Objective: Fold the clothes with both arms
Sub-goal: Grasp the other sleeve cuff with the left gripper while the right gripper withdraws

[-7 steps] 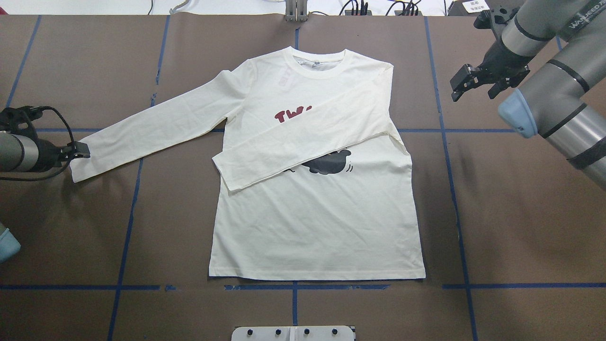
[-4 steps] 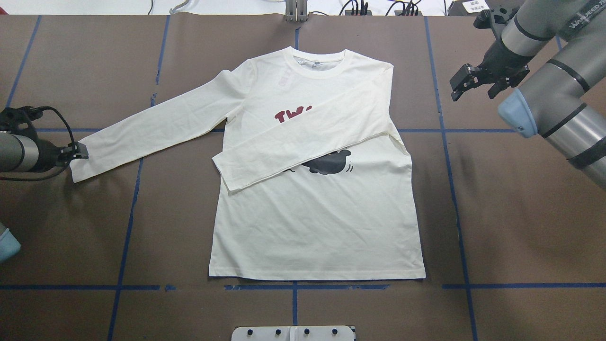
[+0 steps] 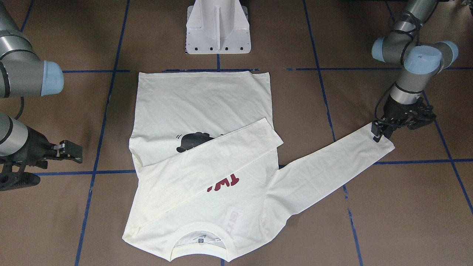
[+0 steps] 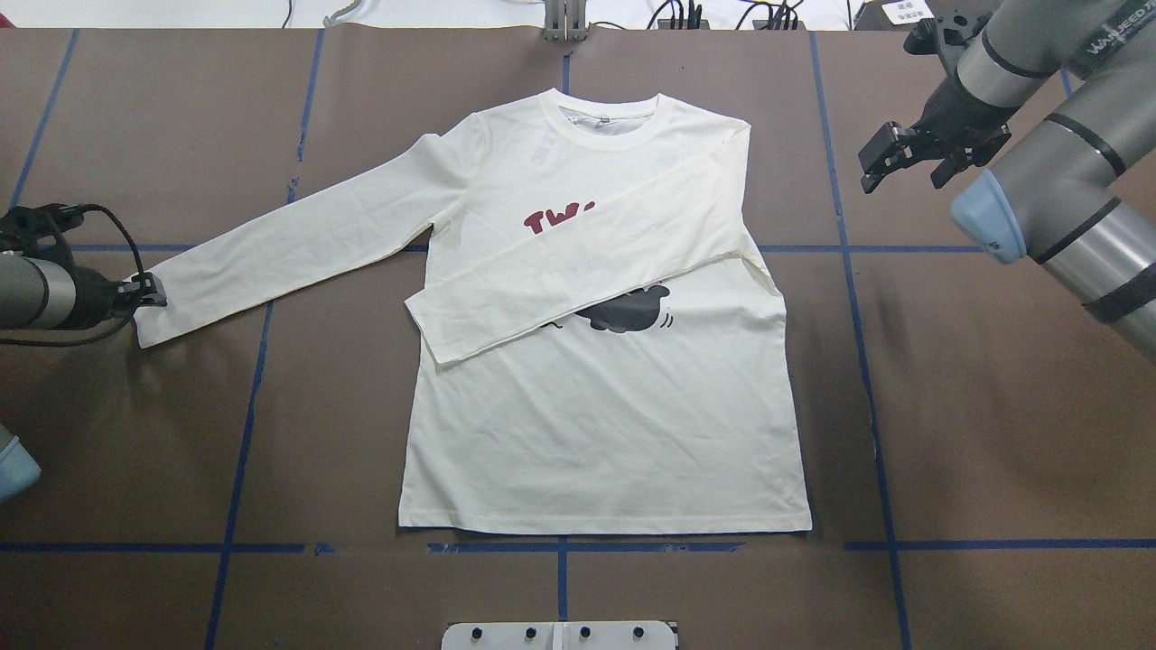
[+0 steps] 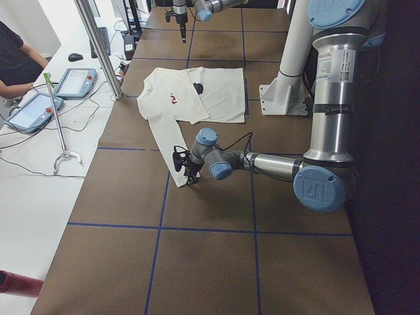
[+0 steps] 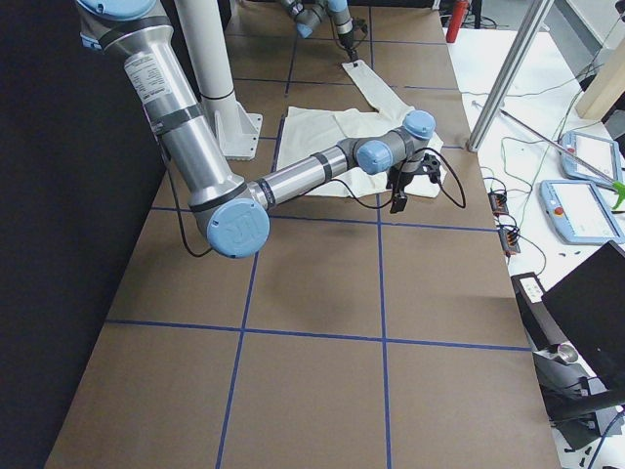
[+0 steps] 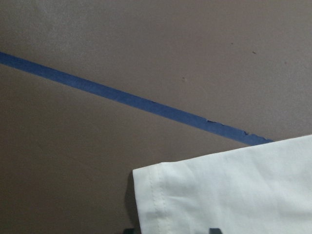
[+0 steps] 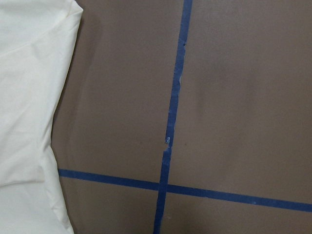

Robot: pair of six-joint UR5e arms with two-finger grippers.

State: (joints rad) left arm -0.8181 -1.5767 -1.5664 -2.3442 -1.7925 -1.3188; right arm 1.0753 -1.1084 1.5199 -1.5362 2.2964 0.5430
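A brown worktop [image 4: 948, 406] gridded with blue tape [image 4: 560, 547] carries the cream T-shirt [image 4: 614, 433] print-up, with its hem nearest the robot and its collar farthest. One sleeve [image 4: 578, 271] is folded slantwise over the chest, hiding part of the red lettering and the black cat. Halfway out, the other sleeve [image 4: 298, 235] stretches to the robot's left, where the left hand [image 4: 152, 291] sits low at the cuff [image 7: 161, 204], fingertips slightly parted either side of the flat cloth. Farther off, the right hand [image 4: 903, 161] hangs spread and empty over bare worktop, near the shirt's shoulder but apart from it.
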